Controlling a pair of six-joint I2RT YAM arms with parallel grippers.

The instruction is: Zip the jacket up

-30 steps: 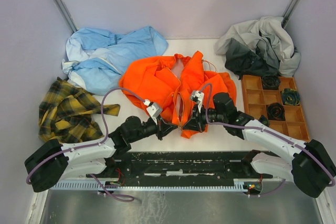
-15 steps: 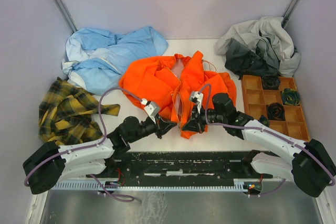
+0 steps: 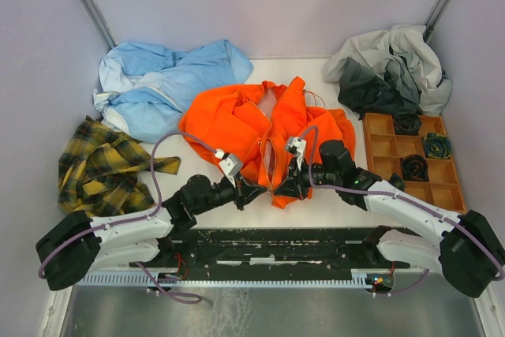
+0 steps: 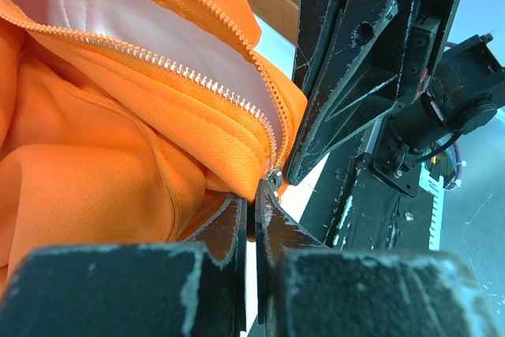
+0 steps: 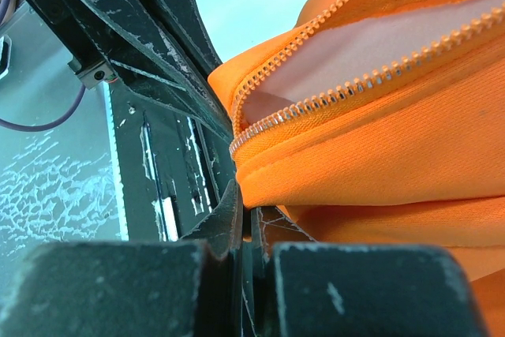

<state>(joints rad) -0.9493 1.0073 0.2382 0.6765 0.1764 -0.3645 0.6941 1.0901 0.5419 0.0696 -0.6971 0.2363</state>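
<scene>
The orange jacket (image 3: 268, 128) lies in the middle of the table, its front open and the pale lining showing between the two zipper rows. Both grippers meet at its near bottom hem. My left gripper (image 3: 254, 192) is shut on the hem edge (image 4: 254, 195). The metal zipper slider (image 4: 274, 177) sits right at its fingertips, at the foot of the toothed row (image 4: 197, 76). My right gripper (image 3: 282, 187) is shut on the other side's folded hem (image 5: 246, 207), just below the zipper's bottom end (image 5: 237, 147). The two grippers almost touch.
A light blue garment (image 3: 170, 84) lies at the back left. A yellow plaid shirt (image 3: 102, 167) lies at the left. A grey and dark clothing heap (image 3: 390, 69) sits at the back right. A wooden compartment tray (image 3: 377, 147) with dark rolled items stands at the right.
Hardly anything differs. Both grippers stay shut at the jacket's bottom hem; the left arm shifted slightly and came back.
</scene>
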